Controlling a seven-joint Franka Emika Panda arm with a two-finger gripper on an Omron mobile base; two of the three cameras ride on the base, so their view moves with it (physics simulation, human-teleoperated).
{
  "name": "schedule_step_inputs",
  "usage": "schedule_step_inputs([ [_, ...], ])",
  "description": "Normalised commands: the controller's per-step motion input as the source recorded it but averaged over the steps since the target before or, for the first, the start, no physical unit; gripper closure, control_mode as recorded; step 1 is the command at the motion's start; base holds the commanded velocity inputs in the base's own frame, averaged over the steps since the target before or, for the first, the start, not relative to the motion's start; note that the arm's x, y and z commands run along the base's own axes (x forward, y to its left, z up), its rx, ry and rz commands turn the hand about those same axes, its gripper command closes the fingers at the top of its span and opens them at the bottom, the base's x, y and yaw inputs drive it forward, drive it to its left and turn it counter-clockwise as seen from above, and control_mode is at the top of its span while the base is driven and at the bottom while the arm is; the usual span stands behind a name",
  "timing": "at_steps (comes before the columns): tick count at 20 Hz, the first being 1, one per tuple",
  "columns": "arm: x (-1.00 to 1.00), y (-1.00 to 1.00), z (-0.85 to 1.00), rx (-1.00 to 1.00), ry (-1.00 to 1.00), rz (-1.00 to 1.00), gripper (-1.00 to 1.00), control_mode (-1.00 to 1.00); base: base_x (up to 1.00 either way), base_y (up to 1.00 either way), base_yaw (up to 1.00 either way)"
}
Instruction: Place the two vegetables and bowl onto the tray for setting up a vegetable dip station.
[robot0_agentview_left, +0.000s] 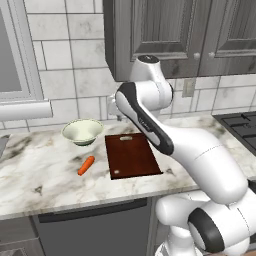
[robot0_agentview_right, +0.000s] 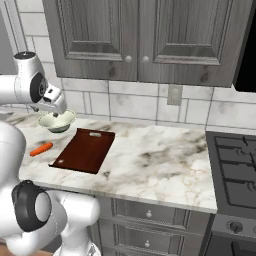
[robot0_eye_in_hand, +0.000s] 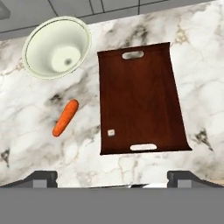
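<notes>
Claw (robot0_eye_in_hand: 112, 177) wide open, empty, high over counter (robot0_eye_in_hand: 197, 65). Tray (robot0_eye_in_hand: 140, 100) bare, mid-counter. Carrot (robot0_eye_in_hand: 65, 118) just off tray's left edge, bowl (robot0_eye_in_hand: 57, 47) by back wall. You probably want carrot first: drop straight down, jaws across its middle, squeeze gently so it doesn't roll.

Readable text: none in any view.
Tray (robot0_eye_in_hand: 140, 96): no lettering; bare apart from one small pale spot, too small to read.
Bowl (robot0_eye_in_hand: 57, 47): no lettering; a small dark smudge inside.
Cabinet doors (robot0_agentview_right: 150, 35): no labels.
</notes>
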Motion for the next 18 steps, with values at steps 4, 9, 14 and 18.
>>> schedule_step_inputs([
  [4, 0.00, 0.51, -0.15, 0.00, 0.08, 0.00, -1.00, -1.00, 0.00, 0.00, 0.00],
  [9, 0.00, 0.49, -0.16, 0.00, 0.07, 0.00, -1.00, -1.00, 0.00, 0.00, 0.00],
  [14, 0.00, 0.34, -0.19, 0.00, 0.06, 0.00, -1.00, -1.00, 0.00, 0.00, 0.00],
  [18, 0.00, 0.12, -0.29, 0.00, 0.02, 0.00, -1.00, -1.00, 0.00, 0.00, 0.00],
])
